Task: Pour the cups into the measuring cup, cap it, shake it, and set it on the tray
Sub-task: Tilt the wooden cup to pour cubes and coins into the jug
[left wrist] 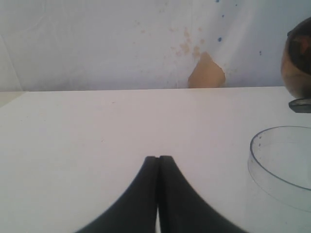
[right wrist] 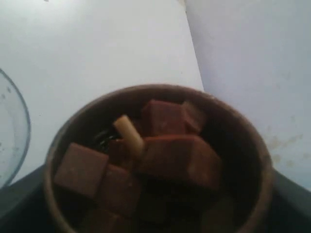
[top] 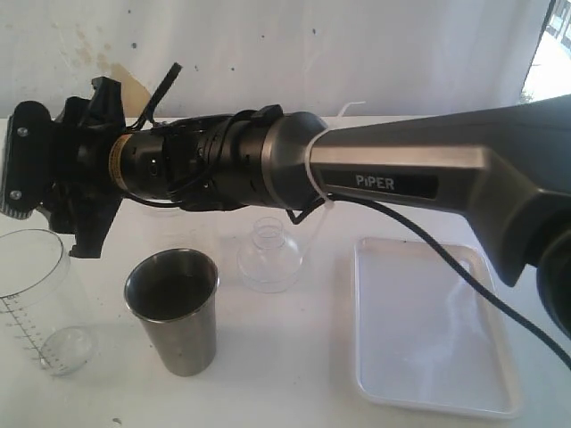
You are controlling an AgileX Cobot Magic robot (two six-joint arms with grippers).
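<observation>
White table (top: 285, 366), tumbler (top: 172, 312), measuring cup (top: 36, 299), clear lid (top: 269, 259), tray (top: 428, 330)

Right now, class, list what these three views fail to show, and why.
Wooden cup: unseen in exterior view, behind the right arm or off-frame.
Measuring cup: cut by exterior view's left edge.
Steel tumbler: contents lost in shadow, exterior view.
</observation>
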